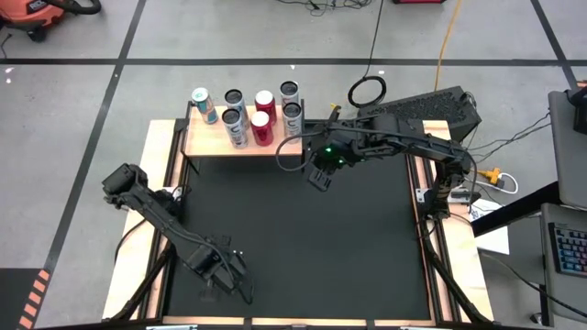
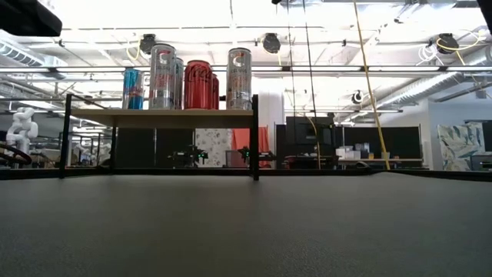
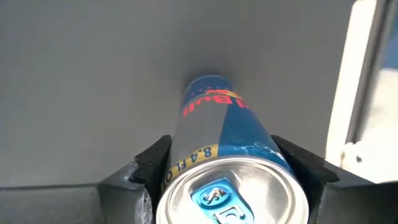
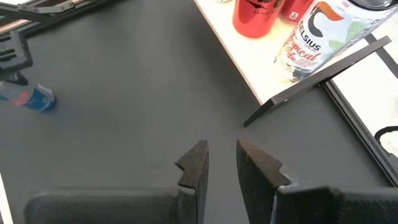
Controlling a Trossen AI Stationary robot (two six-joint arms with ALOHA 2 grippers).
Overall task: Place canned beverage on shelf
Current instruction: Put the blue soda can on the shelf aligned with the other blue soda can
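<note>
Left claw (image 3: 217, 180) straddles a blue can (image 3: 214, 149) standing on the worktop's (image 1: 303, 238) near-left, fingers beside its sides, grip unconfirmed. Right claw (image 4: 221, 165) waits nearly closed and empty by the shelf (image 1: 206, 140). Next, I'd judge: clamp, lift, carry to the shelf's free spot.
</note>
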